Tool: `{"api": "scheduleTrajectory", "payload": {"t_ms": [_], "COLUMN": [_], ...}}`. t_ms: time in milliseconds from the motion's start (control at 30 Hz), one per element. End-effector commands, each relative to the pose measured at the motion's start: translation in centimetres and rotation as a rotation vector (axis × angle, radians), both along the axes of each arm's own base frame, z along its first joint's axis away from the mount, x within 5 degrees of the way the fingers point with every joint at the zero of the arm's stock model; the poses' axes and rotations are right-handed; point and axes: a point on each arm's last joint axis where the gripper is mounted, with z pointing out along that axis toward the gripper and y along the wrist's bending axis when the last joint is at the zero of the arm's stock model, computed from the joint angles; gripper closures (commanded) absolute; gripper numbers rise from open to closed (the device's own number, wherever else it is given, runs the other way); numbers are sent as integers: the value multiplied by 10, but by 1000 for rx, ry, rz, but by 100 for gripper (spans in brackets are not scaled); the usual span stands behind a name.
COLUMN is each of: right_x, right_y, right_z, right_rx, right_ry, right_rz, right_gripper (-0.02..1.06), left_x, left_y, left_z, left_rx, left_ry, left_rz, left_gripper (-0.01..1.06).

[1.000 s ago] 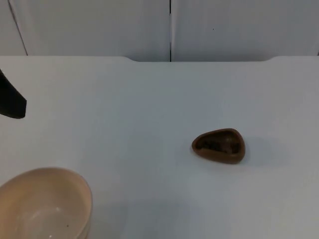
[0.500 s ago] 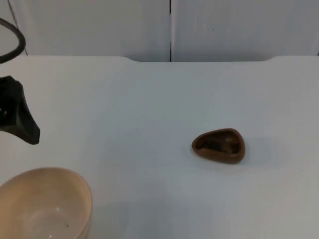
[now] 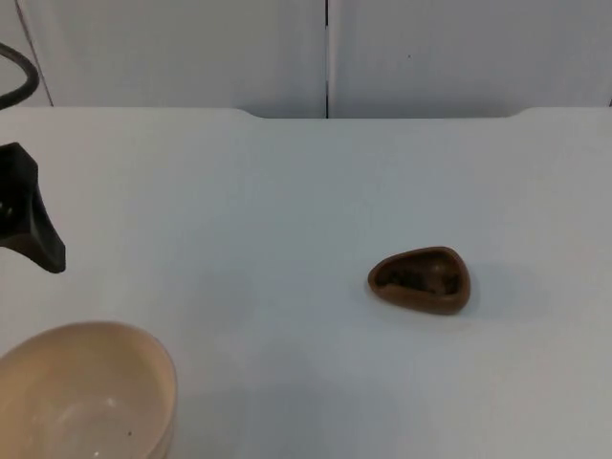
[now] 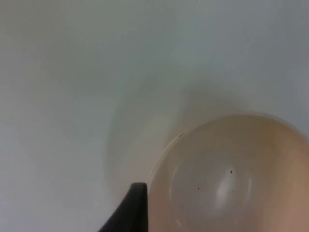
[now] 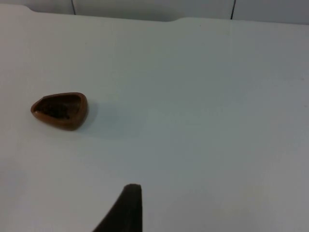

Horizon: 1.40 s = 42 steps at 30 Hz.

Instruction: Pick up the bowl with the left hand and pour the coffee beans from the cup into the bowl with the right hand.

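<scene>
Bowl: a cream bowl (image 3: 81, 392) stands upright on the white counter (image 3: 287, 210) at its near left; seen from the left wrist (image 4: 231, 179), its inside is empty but for a few dark specks.
Cup: a small brown teardrop-shaped cup (image 3: 421, 279) with dark beans inside sits on the counter right of centre, well apart from the bowl (image 5: 60, 110).
Left pincer: hovers (image 3: 33, 239) above the counter, behind the bowl and not touching it; I cannot tell whether it is released or clenched.
Right pincer: one black fingertip (image 5: 126, 208) shows above bare counter, away from the cup; state cannot be told.
Backdrop: grey partition wall (image 3: 325, 53).
</scene>
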Motion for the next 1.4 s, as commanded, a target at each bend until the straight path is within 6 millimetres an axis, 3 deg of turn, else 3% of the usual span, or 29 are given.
{"api": "scheduleTrajectory", "payload": {"t_ms": [0, 567, 1000, 1367], "right_x": [0, 0, 0, 0], "right_y": [0, 0, 0, 0], "right_z": [-2, -2, -2, -2], "right_rx": [-10, -6, -4, -4], "right_ry": [0, 1, 1, 1], "right_rz": [-6, -8, -5, -5], "right_gripper": [-1, -1, -1, -1], "left_x": [2, -8, -9, 1], "left_y": [0, -1, 3, 3], "left_z": [1, -6, -17, -54], "left_rx": [0, -61, -14, 45], "left_ry": [-9, 101, 79, 239], "left_rz": [33, 187, 171, 83], "left_gripper": [0, 0, 0, 0]}}
